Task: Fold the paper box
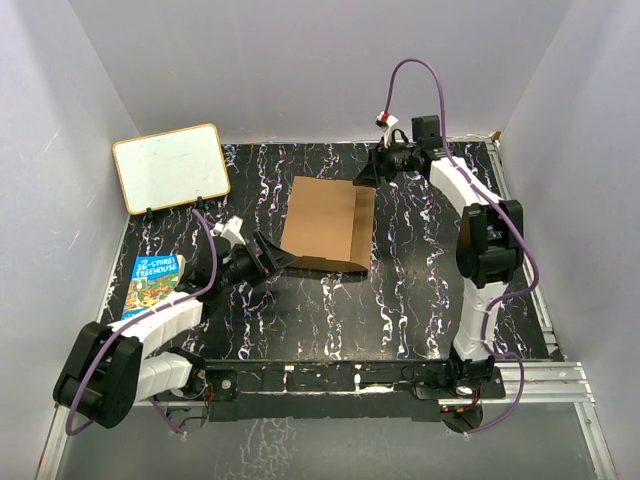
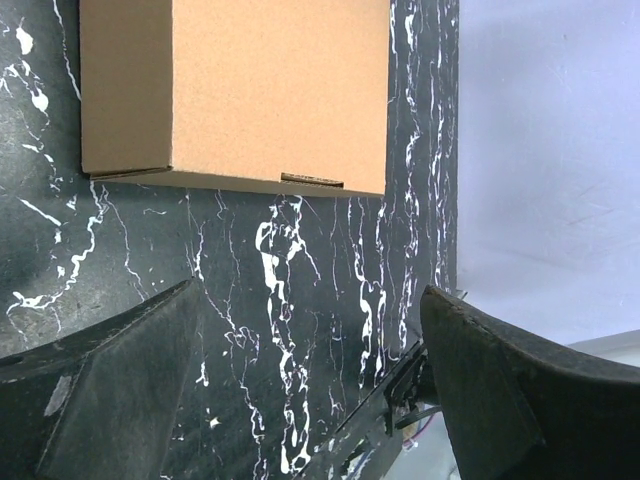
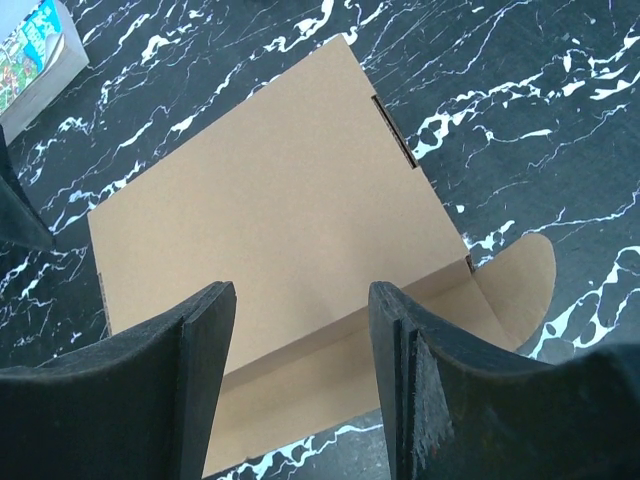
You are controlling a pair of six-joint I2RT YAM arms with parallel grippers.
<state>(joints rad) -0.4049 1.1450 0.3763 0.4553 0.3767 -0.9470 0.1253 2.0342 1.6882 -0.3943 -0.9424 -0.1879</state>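
Note:
The paper box (image 1: 328,225) is a shallow brown cardboard mailer lying flat in the middle of the black marbled table, lid down. A rounded flap sticks out at one corner in the right wrist view (image 3: 520,290). My left gripper (image 1: 275,256) is open and empty, just left of the box's near left corner; the box (image 2: 240,90) lies ahead of its fingers. My right gripper (image 1: 368,172) is open and empty, just beyond the box's far right corner, fingers (image 3: 205,340) over the box's edge (image 3: 280,220), not touching it.
A white board with tan frame (image 1: 170,167) stands at the back left. A colourful book (image 1: 153,280) lies at the left edge, also in the right wrist view (image 3: 35,45). Grey walls close the table on three sides.

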